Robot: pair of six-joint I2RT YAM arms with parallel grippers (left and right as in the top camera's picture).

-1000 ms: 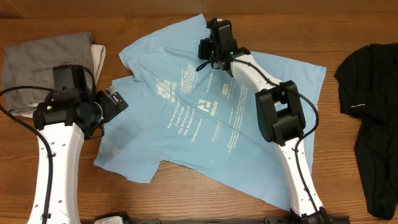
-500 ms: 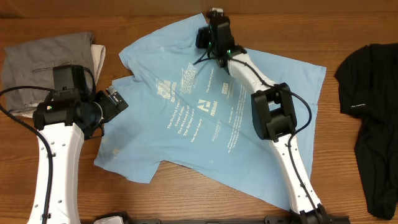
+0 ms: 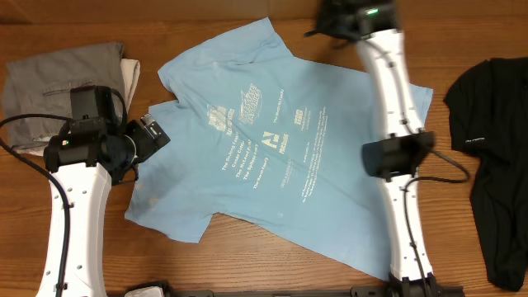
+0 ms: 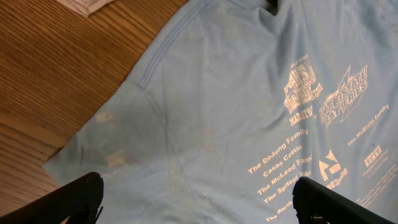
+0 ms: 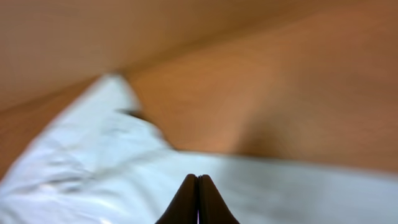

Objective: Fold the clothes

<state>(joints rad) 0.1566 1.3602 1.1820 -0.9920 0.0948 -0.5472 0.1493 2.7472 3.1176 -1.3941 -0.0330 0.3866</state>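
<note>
The clothes, a light blue T-shirt (image 3: pixel 280 148) with white printed text facing up, lie spread flat across the middle of the table. My left gripper (image 3: pixel 157 134) hovers at the shirt's left sleeve. In the left wrist view its jaws (image 4: pixel 199 194) stand wide open over the blue fabric (image 4: pixel 205 106), with nothing between them. My right gripper (image 3: pixel 330 23) is a blur above the shirt's far edge. The right wrist view shows its fingertips (image 5: pixel 198 178) pressed together and empty, with blurred pale cloth (image 5: pixel 93 162) below.
A folded grey garment (image 3: pixel 58 82) on a white cloth (image 3: pixel 130 74) lies at the far left. A black garment (image 3: pixel 495 140) lies along the right edge. Bare wooden table (image 3: pixel 247 264) shows in front of the shirt.
The right arm has swung from the shirt's upper middle to the right, along the far edge, opening and just now shutting again. The left arm and the shirt have not moved.
</note>
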